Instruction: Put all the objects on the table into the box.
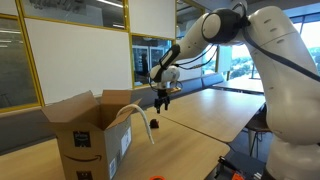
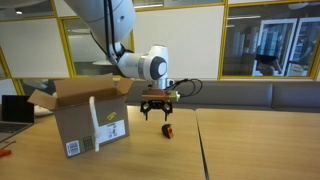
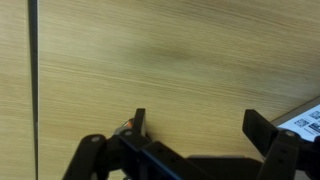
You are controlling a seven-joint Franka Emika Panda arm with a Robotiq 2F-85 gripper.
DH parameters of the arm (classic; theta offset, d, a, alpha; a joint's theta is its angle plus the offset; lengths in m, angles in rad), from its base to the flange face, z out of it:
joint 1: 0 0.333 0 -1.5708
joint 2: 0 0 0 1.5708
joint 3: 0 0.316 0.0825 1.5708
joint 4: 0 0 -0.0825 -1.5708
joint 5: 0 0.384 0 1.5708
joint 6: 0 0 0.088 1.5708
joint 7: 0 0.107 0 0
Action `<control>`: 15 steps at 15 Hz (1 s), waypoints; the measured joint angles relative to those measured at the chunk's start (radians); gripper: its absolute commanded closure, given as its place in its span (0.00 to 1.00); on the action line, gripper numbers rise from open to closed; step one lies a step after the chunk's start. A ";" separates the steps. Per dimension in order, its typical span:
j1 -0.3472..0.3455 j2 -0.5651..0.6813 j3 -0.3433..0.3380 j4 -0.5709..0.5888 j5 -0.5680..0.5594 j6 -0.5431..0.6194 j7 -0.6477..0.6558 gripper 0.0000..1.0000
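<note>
The brown cardboard box (image 1: 90,135) stands open on the light wood table (image 1: 200,115), and it also shows in an exterior view (image 2: 90,118). A white bendy tube (image 1: 137,113) arches out of the box and hangs down its side (image 2: 95,122). A tiny red and dark item (image 2: 167,131) (image 1: 155,124) lies on the table beside the box. My gripper (image 2: 158,110) hovers open and empty just above that item, also seen in an exterior view (image 1: 162,98). In the wrist view the open jaws (image 3: 200,125) frame bare tabletop (image 3: 150,60), with a bit of red (image 3: 124,127) by one finger.
A table seam runs as a dark line (image 3: 33,80) in the wrist view. A corner of the box's white label (image 3: 306,120) shows at the edge. A small orange thing (image 1: 155,177) lies at the table's near edge. More tables stand behind (image 1: 235,88).
</note>
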 measured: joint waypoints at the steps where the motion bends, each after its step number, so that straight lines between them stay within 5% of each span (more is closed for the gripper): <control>1: 0.000 0.026 0.002 0.031 -0.005 -0.021 -0.021 0.00; 15: -0.004 0.397 0.011 0.439 -0.168 -0.104 -0.266 0.00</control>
